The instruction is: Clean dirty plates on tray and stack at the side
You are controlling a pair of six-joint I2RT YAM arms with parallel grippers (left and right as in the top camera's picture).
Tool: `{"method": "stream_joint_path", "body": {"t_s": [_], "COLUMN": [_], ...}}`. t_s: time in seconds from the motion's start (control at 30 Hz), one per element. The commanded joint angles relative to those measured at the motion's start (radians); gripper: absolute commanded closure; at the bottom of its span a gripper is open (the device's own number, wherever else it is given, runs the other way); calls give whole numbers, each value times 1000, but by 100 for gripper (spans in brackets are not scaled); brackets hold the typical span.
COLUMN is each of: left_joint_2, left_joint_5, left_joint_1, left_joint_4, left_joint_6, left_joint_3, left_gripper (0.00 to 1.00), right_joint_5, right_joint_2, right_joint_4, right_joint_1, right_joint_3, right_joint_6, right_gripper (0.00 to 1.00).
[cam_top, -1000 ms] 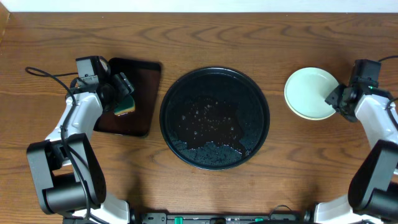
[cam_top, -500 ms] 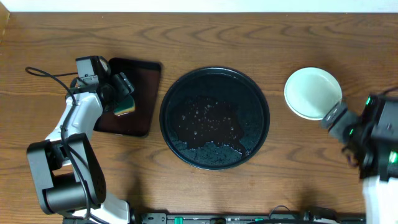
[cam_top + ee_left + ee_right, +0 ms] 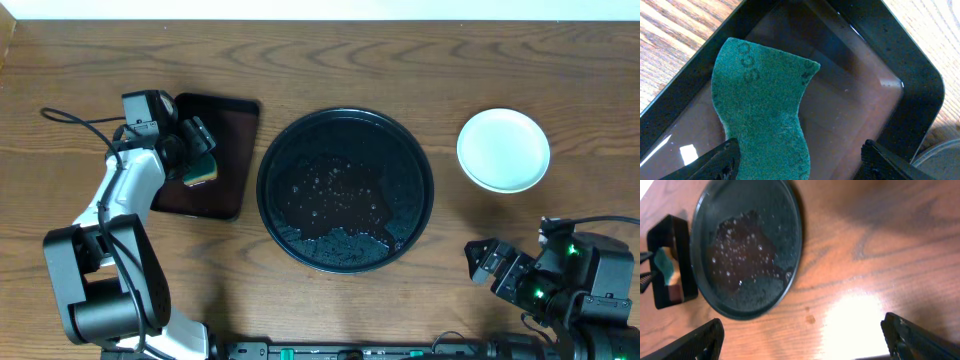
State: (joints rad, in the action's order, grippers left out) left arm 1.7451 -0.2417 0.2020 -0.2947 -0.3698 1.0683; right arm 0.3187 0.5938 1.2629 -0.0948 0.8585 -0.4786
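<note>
The round black tray [image 3: 345, 120] sits mid-table, wet with suds, with no plate on it; it also shows in the right wrist view [image 3: 747, 210]. A pale mint-white plate [image 3: 503, 150] rests on the table at the far right with no smear visible; I cannot tell whether others lie under it. No yellow plate shows. My left gripper [image 3: 196, 150] is open over a green sponge [image 3: 762, 110], which lies between its fingers [image 3: 722, 160]. My right gripper [image 3: 482, 262] is open and empty above bare wood at the near right [image 3: 802, 322].
The sponge lies in a small rectangular dark brown tray [image 3: 225, 125] left of the black tray, also in the left wrist view [image 3: 860, 90] and the right wrist view [image 3: 670, 230]. A cable trails left of the left arm.
My right arm has pulled back from the plate at the far right to the near right of the table. The left arm and sponge have not moved.
</note>
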Motion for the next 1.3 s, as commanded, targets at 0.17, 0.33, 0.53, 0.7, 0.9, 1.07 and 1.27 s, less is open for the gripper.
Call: {"method": "stream_joint_path", "body": {"t_s": [0.17,0.33,0.53,0.7,0.9,1.07,1.27], "left_joint_2": [0,0,0,0,0,0,0], "left_joint_5": [-9,-9,-9,-8,-8,-9,-8], "left_joint_1": [5,5,5,5,5,5,5], "left_joint_4": [-2,-2,-2,-2,-2,-2,-2], "left_joint_6": [-9,-9,-8,-8,-8,-8,-8], "left_joint_3": [-5,-5,-5,-5,-5,-5,-5], "left_gripper": [22,21,21,21,21,22,21], "right_joint_5": [-1,-8,9,22,-82,-151,-223], "right_joint_2": [-2,-48,-201,-357,-495,-591,-588], "right_joint_4": [8,-53,-283,-548,-754,-760,-818], "right_joint_1": [11,11,27,105,201,211,207], "right_joint_3": [-4,-69,-311,-506,-605,-623,-633], "right_joint_6": [89,97,101,94,94,94,95], "right_gripper": [1,1,1,1,1,1,1]}}
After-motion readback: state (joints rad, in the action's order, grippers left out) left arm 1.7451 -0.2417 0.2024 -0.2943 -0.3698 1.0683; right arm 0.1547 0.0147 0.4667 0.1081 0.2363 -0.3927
